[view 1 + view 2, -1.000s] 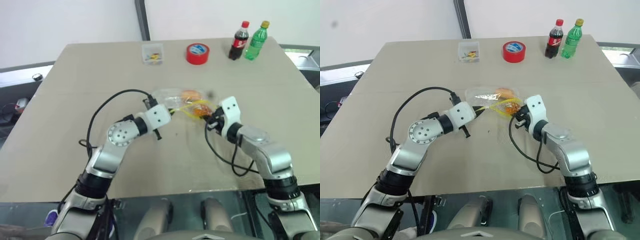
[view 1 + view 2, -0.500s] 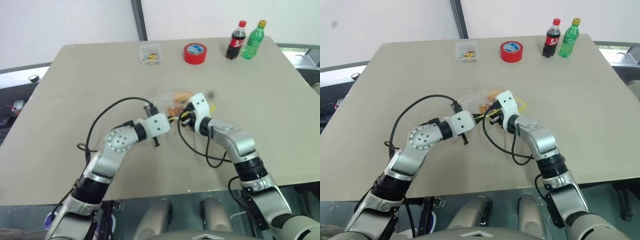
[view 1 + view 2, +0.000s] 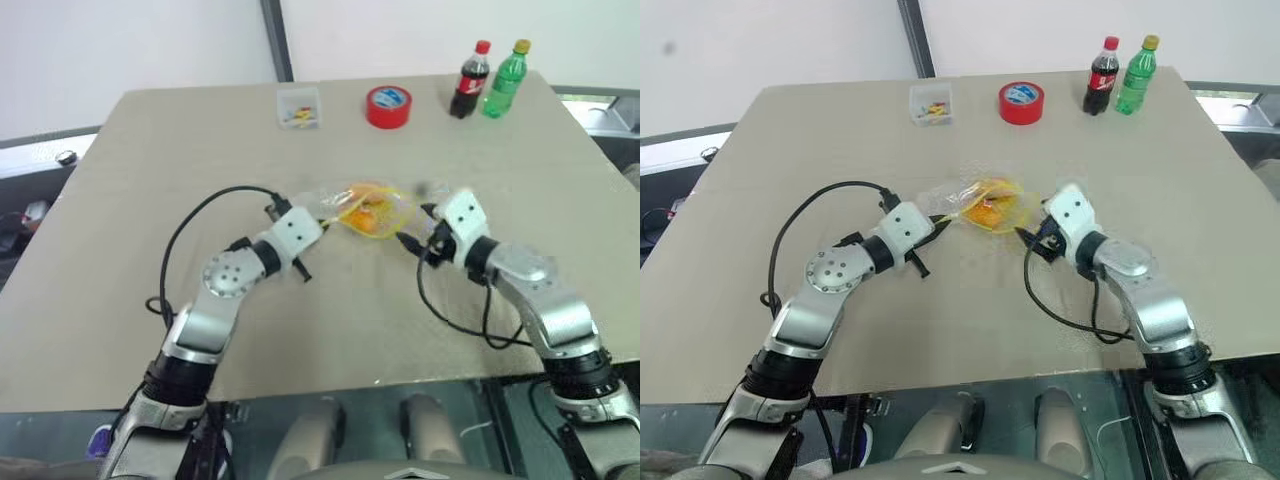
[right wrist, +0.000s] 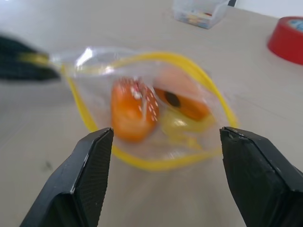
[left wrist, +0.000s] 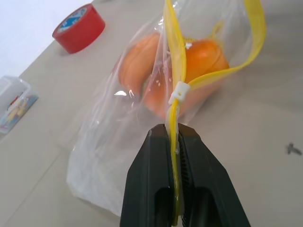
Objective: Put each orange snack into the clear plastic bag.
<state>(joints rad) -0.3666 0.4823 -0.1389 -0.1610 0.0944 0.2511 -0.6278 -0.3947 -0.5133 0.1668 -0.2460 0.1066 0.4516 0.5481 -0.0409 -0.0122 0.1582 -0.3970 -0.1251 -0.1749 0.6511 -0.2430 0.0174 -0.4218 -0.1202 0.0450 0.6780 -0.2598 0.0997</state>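
Note:
The clear plastic bag [image 3: 358,208] lies mid-table with its yellow-rimmed mouth gaping toward my right gripper. Both orange snacks sit inside it, one [image 4: 134,109] near the mouth and the other [image 4: 182,97] beside it, also seen through the film [image 5: 203,59]. My left gripper [image 5: 173,130] is shut on the bag's yellow seal strip [image 5: 176,71], just behind the white slider. My right gripper [image 3: 410,238] stands open a short way from the mouth, nothing between its fingers [image 4: 90,175].
At the table's far edge stand a small clear box [image 3: 301,107], a red tape roll [image 3: 388,106], a cola bottle [image 3: 467,80] and a green bottle [image 3: 503,78]. Black cables loop from both wrists over the tabletop [image 3: 120,200].
My right gripper reached into the bag's mouth with a snack, then drew back to the right and opened. That snack now lies in the bag. The left gripper kept its hold.

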